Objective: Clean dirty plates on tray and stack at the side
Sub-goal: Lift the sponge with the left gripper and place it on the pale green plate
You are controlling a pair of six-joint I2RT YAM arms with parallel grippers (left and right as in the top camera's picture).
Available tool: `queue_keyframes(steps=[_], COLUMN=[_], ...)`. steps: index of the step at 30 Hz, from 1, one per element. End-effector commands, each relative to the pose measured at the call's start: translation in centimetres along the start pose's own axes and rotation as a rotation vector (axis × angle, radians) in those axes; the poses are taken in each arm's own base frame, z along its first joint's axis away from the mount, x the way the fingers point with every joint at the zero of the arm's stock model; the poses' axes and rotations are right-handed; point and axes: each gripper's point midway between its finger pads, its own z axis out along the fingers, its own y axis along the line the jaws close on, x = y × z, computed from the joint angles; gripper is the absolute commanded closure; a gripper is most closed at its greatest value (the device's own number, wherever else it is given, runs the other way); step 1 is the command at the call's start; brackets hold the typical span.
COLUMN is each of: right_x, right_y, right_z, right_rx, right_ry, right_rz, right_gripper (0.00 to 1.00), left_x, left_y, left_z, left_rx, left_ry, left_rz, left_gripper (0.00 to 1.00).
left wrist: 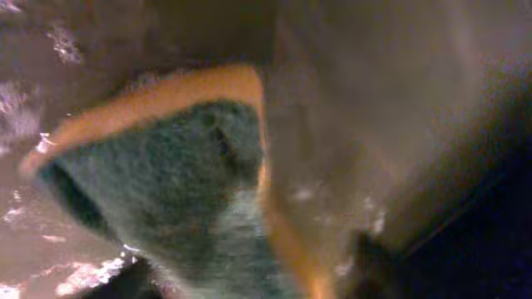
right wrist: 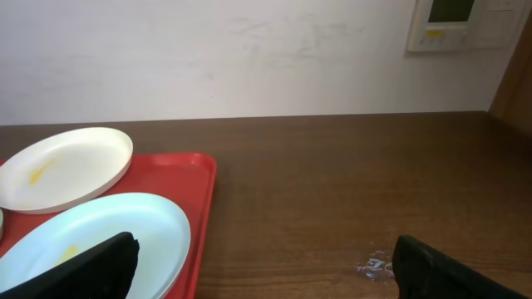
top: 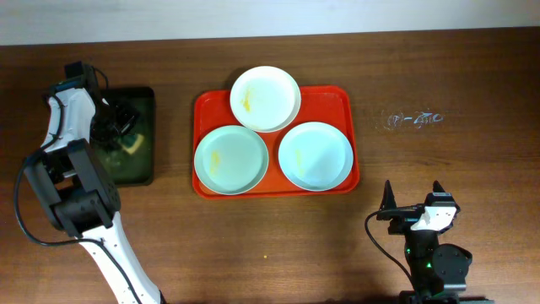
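The step in hand looks like fetching the sponge (left wrist: 166, 174) from the black tray (top: 143, 165) at the left of the bench (top: 439, 76). The left tool (top: 116, 125) hangs over that tray, and its wrist view is filled by the sponge's green scouring face and orange edge. The view is too close and blurred to show whether the tool is clenched on it.

To do this well, the tool should close squarely across the sponge's sides and lift clear of the black tray's rim. It should then carry the sponge with the scouring face down, ready to meet a plate flat.

The three plates (top: 231, 159) lie on the red tray (top: 333, 100) mid-bench, well apart to the right of the left tool. The white plate (top: 266, 99) sits at the far edge and the two mint ones side by side nearer. Yellow smears (top: 247, 101) show on them, so none looks cleaned yet.

The right tool (top: 413, 190) is released, fingers spread with nothing between. It rests near the red tray's near-right corner without touching it, and could steady a plate during wiping.
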Motion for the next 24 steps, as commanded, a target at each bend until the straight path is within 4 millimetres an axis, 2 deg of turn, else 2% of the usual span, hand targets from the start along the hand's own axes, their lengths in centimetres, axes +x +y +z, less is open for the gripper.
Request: queue_keyframes(steps=[1,3,7,10,13,17,20,21,22,24], right_x=[0.3,0.3,0.3,0.3,0.3,0.3,0.3,0.3,0.3,0.3], right_y=[-0.3,-0.3,-0.3,-0.3,-0.3,-0.3,-0.3,-0.3,-0.3,-0.3], right_z=[0.0,0.0,0.0,0.0,0.0,0.0,0.0,0.0,0.0,0.0], right_rx=[0.015,0.015,0.016,0.015,0.015,0.015,0.015,0.015,0.015,0.015], right_ry=[0.004,0.003,0.004,0.004,0.004,0.003,0.003,0.003,0.004,0.004], right_rz=[0.001,0.001,0.001,0.001,0.001,0.001,0.001,0.001,0.001,0.001], right_gripper=[0.01,0.02,0.02,0.02,0.02,0.02,0.02,0.02,0.02,0.02], left_x=[0.9,1.0,0.8,-0.2,-1.6,-3.0,-2.8,-2.7,-2.9,-2.8], left_y=[-0.5,-0.5,-0.3,0.3,0.4,-0.8,-1.6,-1.6,-0.9,1.1], left_z=[0.7,0.7,0.6,-0.5,-3.5,-8.2,-12.4,-13.0,-12.8,-11.0], left_rx=[0.031,0.028,0.026,0.031,0.043,0.068,0.077,0.075,0.035,-0.084], left_ry=[0.043,0.047,0.043,0.029,-0.002,-0.055,-0.075,-0.076,-0.089,-0.083], left_rz=[-0.001,-0.002,-0.004,-0.026,-0.045,-0.031,0.000,0.005,0.033,0.028], left_gripper=[0.79,1.00,1.00,1.00,1.00,1.00,1.00,1.00,1.00,1.00])
